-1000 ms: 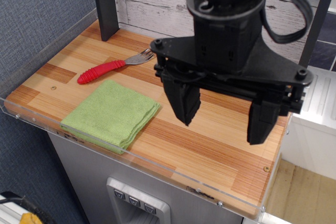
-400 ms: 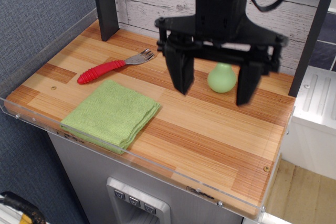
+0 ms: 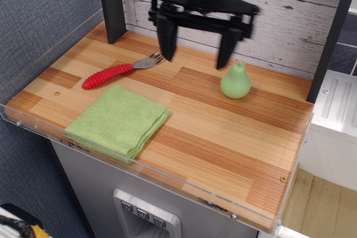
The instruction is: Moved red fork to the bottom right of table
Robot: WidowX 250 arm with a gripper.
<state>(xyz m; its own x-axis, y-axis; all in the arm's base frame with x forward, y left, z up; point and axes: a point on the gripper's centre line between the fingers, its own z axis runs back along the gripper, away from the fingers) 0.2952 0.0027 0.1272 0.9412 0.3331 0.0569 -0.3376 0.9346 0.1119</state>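
The red fork (image 3: 115,71) lies flat at the back left of the wooden table (image 3: 223,137), its red handle pointing left and its silver tines pointing right. My black gripper (image 3: 197,54) hangs open and empty over the back of the table, its fingers spread wide. Its left finger (image 3: 167,40) ends just right of and above the fork's tines, apart from them.
A green folded cloth (image 3: 119,119) lies at the front left, just in front of the fork. A light green pear (image 3: 235,81) stands at the back right, beside my right finger. A dark post (image 3: 113,4) stands at the back left corner. A clear acrylic rim (image 3: 139,165) edges the table.
My gripper has moved from close to the camera over the table's middle toward the back and left, nearer the fork. It stays open. The pear, hidden before, now shows fully.
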